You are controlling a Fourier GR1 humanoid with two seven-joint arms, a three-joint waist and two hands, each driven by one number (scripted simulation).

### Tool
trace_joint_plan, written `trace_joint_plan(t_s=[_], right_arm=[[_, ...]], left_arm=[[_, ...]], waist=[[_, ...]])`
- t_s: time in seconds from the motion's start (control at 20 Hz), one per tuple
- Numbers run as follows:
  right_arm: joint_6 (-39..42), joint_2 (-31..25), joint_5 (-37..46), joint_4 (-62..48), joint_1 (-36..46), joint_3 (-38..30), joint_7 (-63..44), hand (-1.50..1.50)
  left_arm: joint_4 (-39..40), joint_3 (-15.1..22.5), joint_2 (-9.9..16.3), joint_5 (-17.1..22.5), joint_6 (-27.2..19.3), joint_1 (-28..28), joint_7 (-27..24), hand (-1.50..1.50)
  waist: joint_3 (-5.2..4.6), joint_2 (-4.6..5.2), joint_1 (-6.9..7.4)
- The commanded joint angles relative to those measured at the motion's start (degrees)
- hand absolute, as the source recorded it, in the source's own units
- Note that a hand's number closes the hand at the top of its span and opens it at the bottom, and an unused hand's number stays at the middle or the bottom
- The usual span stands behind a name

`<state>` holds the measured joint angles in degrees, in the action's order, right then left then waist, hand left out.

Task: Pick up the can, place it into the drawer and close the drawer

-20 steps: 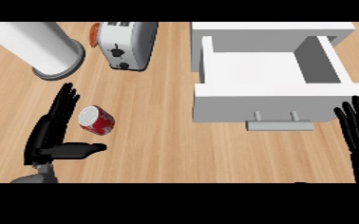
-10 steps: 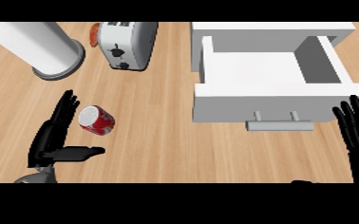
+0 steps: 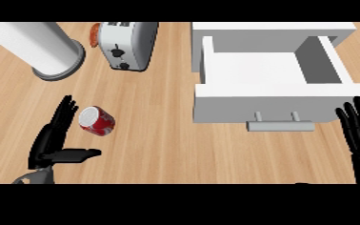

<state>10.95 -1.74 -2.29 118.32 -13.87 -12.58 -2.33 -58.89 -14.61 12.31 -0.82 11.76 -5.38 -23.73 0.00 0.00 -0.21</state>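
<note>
the left hand (image 3: 51,140) has drawn a little lower and closer to the red and white metal can (image 3: 97,121) than half a second ago, while the can itself lies where it did. the can stands upright on the light wooden surface (image 3: 155,138), silver end up, just beside the hand's straight, spread fingers (image 3: 62,116); whether they touch it is unclear. the thumb (image 3: 76,154) sticks out to the right below the can, so the hand is wide and holding nothing. the white open drawer (image 3: 271,93) with a grey bar handle (image 3: 281,124) stands well apart to the right, with bare surface between. the right hand (image 3: 349,128) rests at the right edge, fingers straight and up, near the drawer's front corner. a silver toaster (image 3: 126,44) and a white cylinder on a grey base (image 3: 44,49) stand well beyond the can.
</note>
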Motion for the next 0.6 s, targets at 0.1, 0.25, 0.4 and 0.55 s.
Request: trace_joint_plan(t_s=[0.1,0.25,0.4,0.55], right_arm=[[-0.27,1.09,1.71,0.39,-0.51,0.78,0.47,-1.5],[2.67,-0.93,-2.26,-1.01,-1.43,-2.89,2.85,-1.5],[2.28,-1.71,-3.12,-0.1,0.1,-3.03,-0.46,-1.5],[-0.41,1.39,0.31,4.4,-0.49,1.22,-3.63,-1.5]], left_arm=[[6.7,-2.06,2.13,1.93,0.84,-4.75,-0.12,-1.5],[13.81,-0.46,0.22,-0.69,-1.2,-5.04,-7.2,-1.5],[16.17,-2.35,4.37,1.11,1.92,-8.76,-5.34,-1.5],[18.93,-0.47,1.51,-0.24,-0.14,-8.19,-9.76,-1.5]], waist=[[0.0,-0.01,-0.03],[-0.01,0.01,-0.14],[-0.02,0.03,-0.14],[-0.02,0.01,-0.1]])
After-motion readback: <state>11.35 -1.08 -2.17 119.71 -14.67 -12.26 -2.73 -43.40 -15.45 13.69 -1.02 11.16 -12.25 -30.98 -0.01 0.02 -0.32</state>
